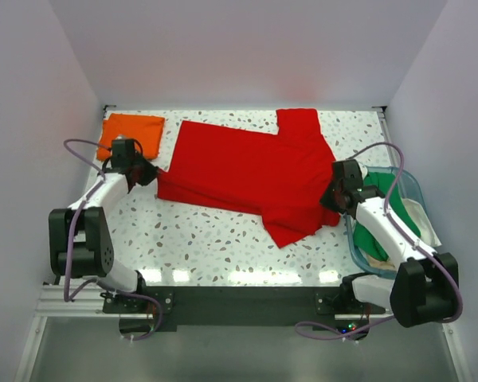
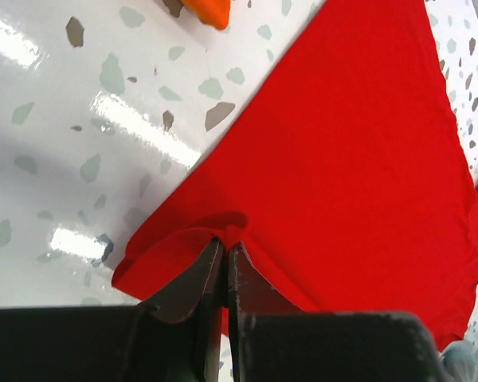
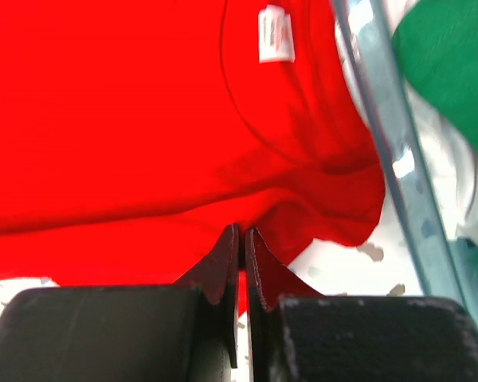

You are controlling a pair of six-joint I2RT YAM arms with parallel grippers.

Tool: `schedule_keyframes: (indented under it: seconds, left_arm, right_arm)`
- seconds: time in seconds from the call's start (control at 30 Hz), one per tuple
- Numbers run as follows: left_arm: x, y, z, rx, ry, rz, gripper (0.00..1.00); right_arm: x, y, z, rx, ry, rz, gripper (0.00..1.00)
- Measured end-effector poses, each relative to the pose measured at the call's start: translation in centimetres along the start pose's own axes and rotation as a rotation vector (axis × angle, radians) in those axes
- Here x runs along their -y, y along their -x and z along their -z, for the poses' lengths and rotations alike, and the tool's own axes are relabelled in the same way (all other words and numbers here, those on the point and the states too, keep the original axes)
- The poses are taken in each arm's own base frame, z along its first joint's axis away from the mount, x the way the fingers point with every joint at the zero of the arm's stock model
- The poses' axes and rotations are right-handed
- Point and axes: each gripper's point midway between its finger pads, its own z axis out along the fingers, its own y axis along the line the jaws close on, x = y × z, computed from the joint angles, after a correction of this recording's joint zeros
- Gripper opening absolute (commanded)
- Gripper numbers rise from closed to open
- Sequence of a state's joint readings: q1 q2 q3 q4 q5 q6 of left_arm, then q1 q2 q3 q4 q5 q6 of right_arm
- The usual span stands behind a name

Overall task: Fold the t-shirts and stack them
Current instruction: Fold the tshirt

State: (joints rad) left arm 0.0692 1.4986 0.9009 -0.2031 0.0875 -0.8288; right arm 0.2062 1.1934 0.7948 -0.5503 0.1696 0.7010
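The red t-shirt (image 1: 247, 171) lies spread across the middle of the table, one sleeve pointing to the back, one to the front. My left gripper (image 1: 153, 173) is shut on the shirt's left hem edge, the cloth (image 2: 358, 151) bunched at the fingertips (image 2: 214, 256). My right gripper (image 1: 328, 196) is shut on the shirt's right edge by the collar; the white neck label (image 3: 275, 33) shows above it. A folded orange t-shirt (image 1: 131, 133) lies at the back left. A green t-shirt (image 1: 382, 219) lies in the tub.
The translucent teal tub (image 1: 416, 191) stands at the right edge, right beside my right arm; its rim (image 3: 382, 111) runs close to the shirt's collar. Walls close the table on the left, back and right.
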Motion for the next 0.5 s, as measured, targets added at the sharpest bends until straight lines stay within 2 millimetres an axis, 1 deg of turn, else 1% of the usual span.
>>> schedule_keyframes:
  seconds: [0.07,0.2,0.37,0.5]
  left_arm:
    - [0.5,0.3,-1.0,-0.007,0.005,-0.004,0.09]
    - [1.1,0.2,-2.9,-0.032,0.018,-0.013,0.09]
    - [2.2,0.2,-4.9,-0.054,0.021,-0.021,0.09]
    - [2.8,0.4,-5.8,-0.058,0.02,-0.015,0.09]
  right_arm:
    - [0.1,0.6,-0.7,-0.002,-0.013,-0.013,0.0]
    - [0.5,1.7,-1.9,-0.001,-0.035,-0.039,0.0]
    - [1.0,2.2,-3.0,-0.017,-0.043,-0.066,0.0]
    - [1.4,2.4,-3.8,-0.035,-0.049,-0.083,0.0]
